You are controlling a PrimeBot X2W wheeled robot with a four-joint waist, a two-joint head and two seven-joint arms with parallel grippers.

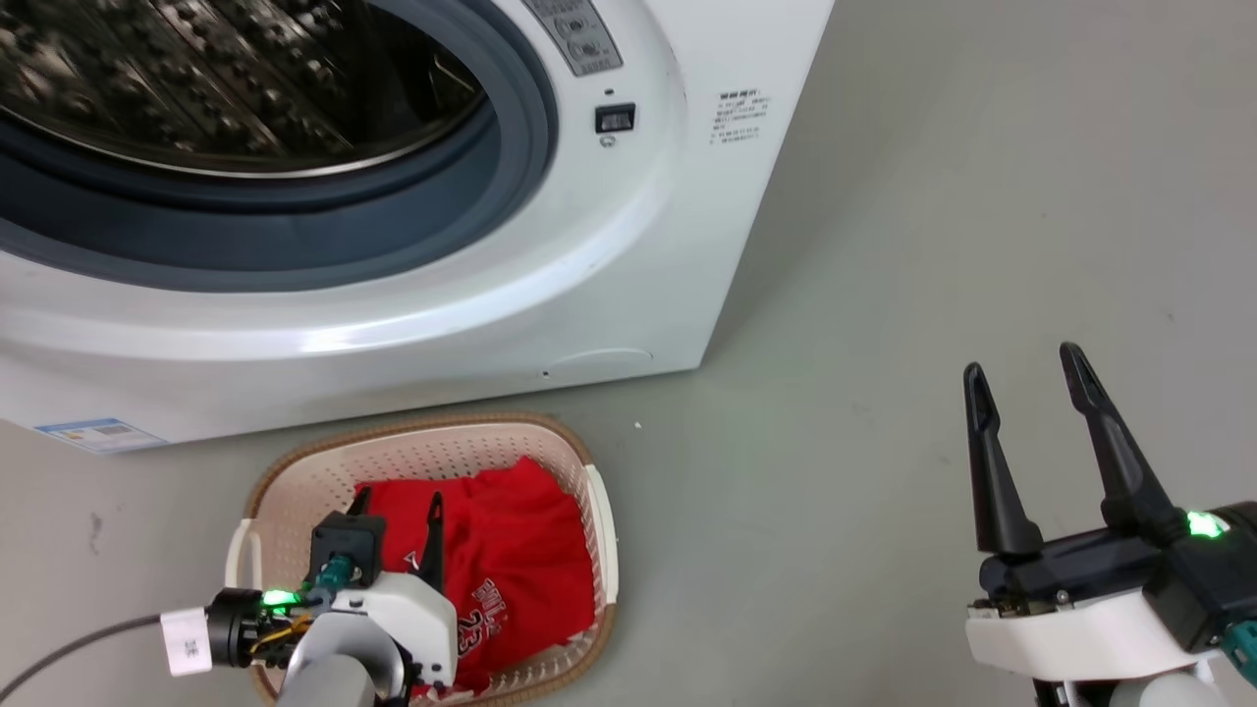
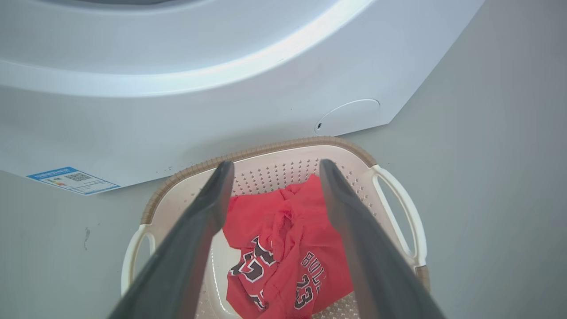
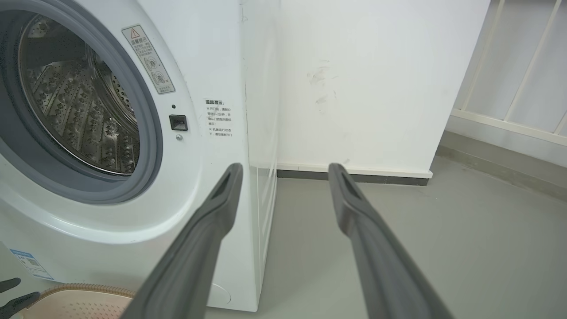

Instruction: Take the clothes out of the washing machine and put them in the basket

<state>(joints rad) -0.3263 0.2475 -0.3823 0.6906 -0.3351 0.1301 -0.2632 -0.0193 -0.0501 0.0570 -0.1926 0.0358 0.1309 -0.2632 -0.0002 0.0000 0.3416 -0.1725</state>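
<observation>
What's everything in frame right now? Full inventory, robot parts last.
Front-loading washing machine: one, white with grey porthole rim, upper left of head view.
Perforated plastic basket: one, cream with brown rim, just before the washing machine.
Jersey-like garment: one, red with number 23, inside the basket.
Floor: one, grey, under everything.
Left gripper: one, dark fingers, open above the garment.
Right gripper: one, dark fingers, open over floor at the right.

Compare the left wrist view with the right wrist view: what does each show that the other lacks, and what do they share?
Left wrist view, not the right: the red number 23 jersey lying in the basket. Right wrist view, not the left: the perforated steel drum, the wall and the open right gripper. Both: the white washing machine, the basket's brown rim and grey floor.
</observation>
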